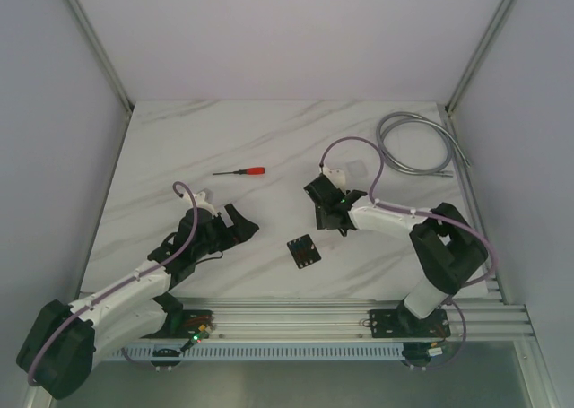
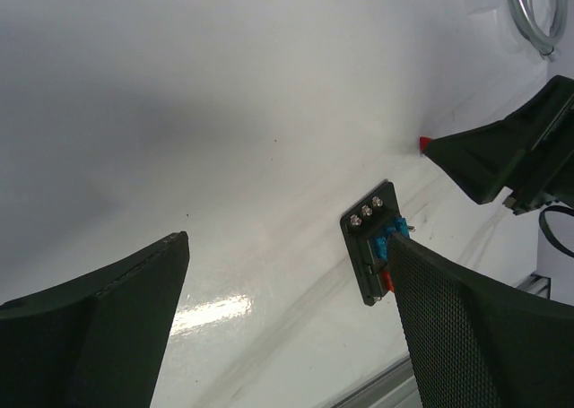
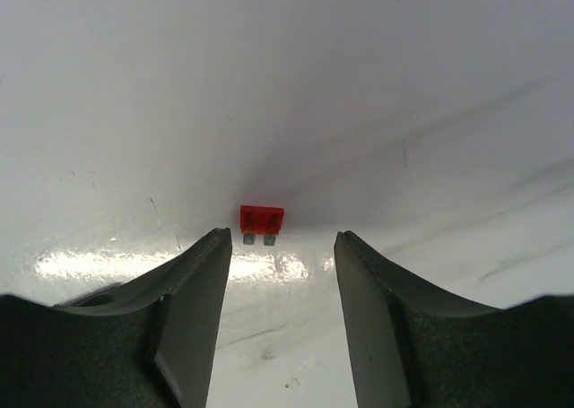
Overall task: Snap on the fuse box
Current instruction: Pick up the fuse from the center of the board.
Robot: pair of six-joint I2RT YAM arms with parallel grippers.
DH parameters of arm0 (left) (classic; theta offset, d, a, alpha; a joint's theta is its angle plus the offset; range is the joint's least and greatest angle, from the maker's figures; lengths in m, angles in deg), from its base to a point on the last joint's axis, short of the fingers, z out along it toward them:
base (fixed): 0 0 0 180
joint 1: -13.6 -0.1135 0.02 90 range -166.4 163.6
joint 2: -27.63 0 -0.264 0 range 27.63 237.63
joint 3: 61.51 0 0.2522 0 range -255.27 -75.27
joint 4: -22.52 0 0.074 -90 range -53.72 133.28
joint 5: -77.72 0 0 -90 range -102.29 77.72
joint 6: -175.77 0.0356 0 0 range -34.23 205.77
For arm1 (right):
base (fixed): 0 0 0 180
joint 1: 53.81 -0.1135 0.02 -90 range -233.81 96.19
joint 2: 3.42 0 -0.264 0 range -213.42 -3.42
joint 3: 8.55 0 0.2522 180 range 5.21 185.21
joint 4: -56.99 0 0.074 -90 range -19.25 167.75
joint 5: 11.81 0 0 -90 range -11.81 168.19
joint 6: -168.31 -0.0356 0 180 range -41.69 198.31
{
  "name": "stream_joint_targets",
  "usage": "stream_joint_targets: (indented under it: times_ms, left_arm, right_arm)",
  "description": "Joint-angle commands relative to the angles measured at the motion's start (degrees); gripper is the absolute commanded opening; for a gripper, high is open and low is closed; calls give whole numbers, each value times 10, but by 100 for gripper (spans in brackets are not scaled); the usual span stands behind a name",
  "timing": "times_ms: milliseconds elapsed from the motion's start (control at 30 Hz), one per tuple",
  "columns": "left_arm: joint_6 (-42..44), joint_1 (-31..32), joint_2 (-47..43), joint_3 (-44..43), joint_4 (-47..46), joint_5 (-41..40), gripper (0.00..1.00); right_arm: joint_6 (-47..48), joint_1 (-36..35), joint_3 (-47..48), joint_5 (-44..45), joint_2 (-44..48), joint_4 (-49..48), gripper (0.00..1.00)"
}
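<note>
The fuse box (image 1: 304,250), a small flat black square, lies on the marble table between the two arms. In the left wrist view the fuse box (image 2: 366,239) shows blue and red fuses and is partly hidden behind my finger. My left gripper (image 1: 240,225) hovers to its left, jaws wide open and empty (image 2: 287,247). My right gripper (image 1: 325,218) is down at the table above and to the right of the box. Its jaws (image 3: 282,239) stand apart with nothing between them. A loose red fuse (image 3: 261,221) lies just beyond the tips, nearer the left one.
A red-handled screwdriver (image 1: 242,171) lies at the back left of the table. A coiled grey cable (image 1: 414,143) sits in the back right corner. The aluminium rail (image 1: 296,316) runs along the near edge. Enclosure walls close in both sides.
</note>
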Motion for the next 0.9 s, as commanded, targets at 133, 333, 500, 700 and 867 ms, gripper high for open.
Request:
stream_joint_targets:
  times_ms: [133,333,500,700,867]
  left_arm:
    - [-1,-3,-3,2,6,4,100]
    - [-1,-3,-3,2,6,4,100]
    - [-1,-3,-3,2,6,6,100]
    - [-2,-3,-3,3,6,8,100]
    - [-4,-3,0,2,5,14,100]
  right_arm:
    - [-8,-2,28,-10,-37,-28,49]
    - [-16,-1,29,-14,-46,-32,43]
    - [-24,0,27,-17,-52,-32,40]
    - [-33,2,22,-22,-51,-32,37]
    - [-43,6,7,-30,-46,-36,35]
